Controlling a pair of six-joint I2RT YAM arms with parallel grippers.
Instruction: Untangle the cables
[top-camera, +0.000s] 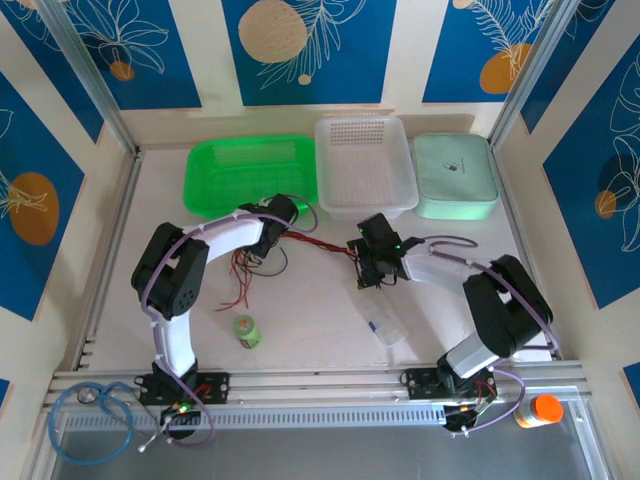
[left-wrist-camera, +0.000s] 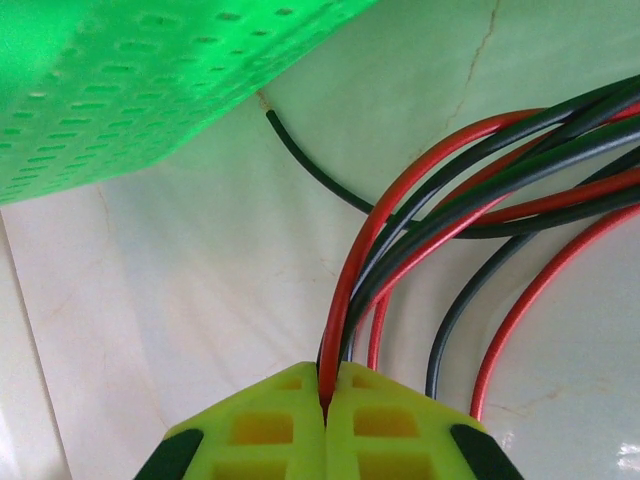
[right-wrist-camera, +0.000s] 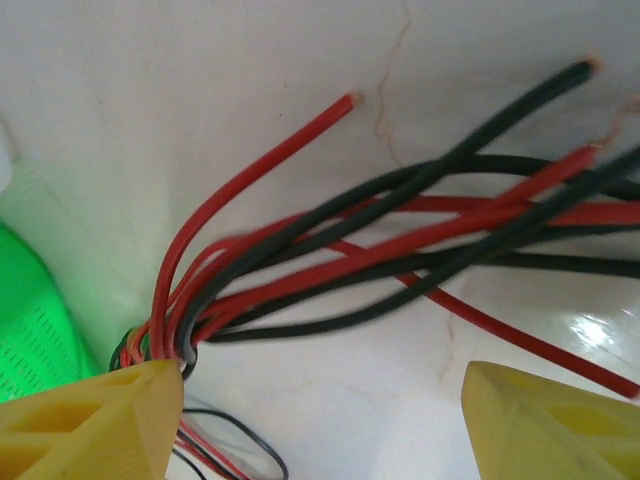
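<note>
The cables (top-camera: 322, 245) are a bundle of thin red and black wires stretched over the table between my two grippers, with loose ends trailing at the left (top-camera: 245, 278). My left gripper (top-camera: 278, 228) sits just below the green basket. In the left wrist view its lime fingers (left-wrist-camera: 325, 385) are shut on a red cable, and the other cables (left-wrist-camera: 450, 190) arc away to the right. My right gripper (top-camera: 366, 262) is at the bundle's right end. In the right wrist view its yellow fingers (right-wrist-camera: 320, 400) stand wide apart, with the cables (right-wrist-camera: 380, 240) fanned above them and bunched against the left fingertip (right-wrist-camera: 100, 415).
At the back stand a green basket (top-camera: 250, 175), a white basket (top-camera: 365, 165) and a mint lidded box (top-camera: 455, 175). A small green bottle (top-camera: 247, 331) and a clear plastic box (top-camera: 385, 318) lie in front. An orange-capped bottle (top-camera: 543, 410) and a light-blue hose (top-camera: 95, 410) sit near the rail.
</note>
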